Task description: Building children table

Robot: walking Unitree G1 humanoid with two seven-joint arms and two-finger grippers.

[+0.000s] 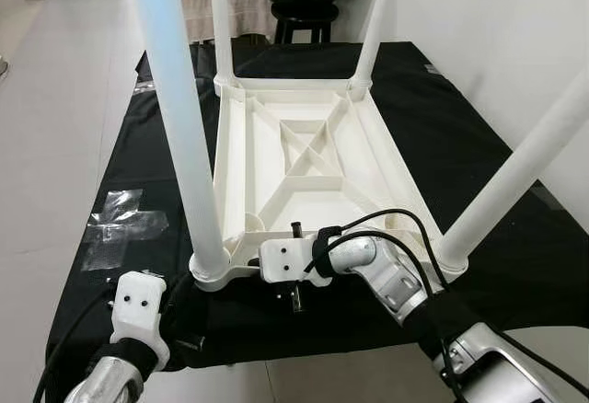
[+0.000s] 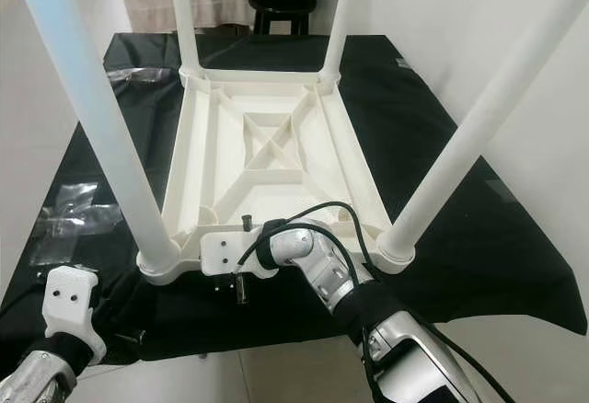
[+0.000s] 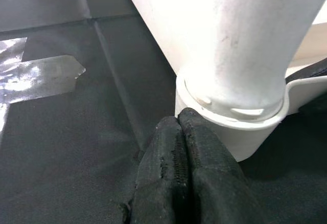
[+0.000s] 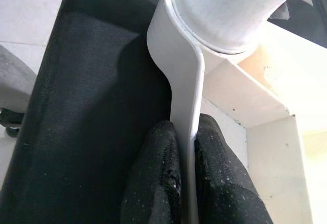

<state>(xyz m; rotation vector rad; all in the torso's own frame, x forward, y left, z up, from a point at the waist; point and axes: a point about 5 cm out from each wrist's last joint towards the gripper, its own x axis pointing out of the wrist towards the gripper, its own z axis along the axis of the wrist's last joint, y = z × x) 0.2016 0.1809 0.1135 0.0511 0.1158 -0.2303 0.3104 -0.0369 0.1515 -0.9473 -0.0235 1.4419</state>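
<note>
A white children's table (image 1: pixel 304 159) lies upside down on a black cloth (image 1: pixel 515 265), its four round legs pointing up. The near-left leg (image 1: pixel 184 127) stands in its corner socket (image 3: pixel 240 127). My left gripper (image 3: pixel 180 119) is shut with nothing between its fingers, and its tips rest against the base of that socket. My right gripper (image 4: pixel 186 127) is shut on the table's thin near rim (image 4: pixel 186 81), just beside the same corner. The right arm (image 1: pixel 386 274) reaches in across the near edge.
Crumpled clear plastic (image 1: pixel 120 228) lies on the cloth's left side. A dark stool (image 1: pixel 304 21) stands beyond the far end. A white wall (image 1: pixel 515 44) runs close along the right. Pale tiled floor (image 1: pixel 55 145) borders the cloth on the left and in front.
</note>
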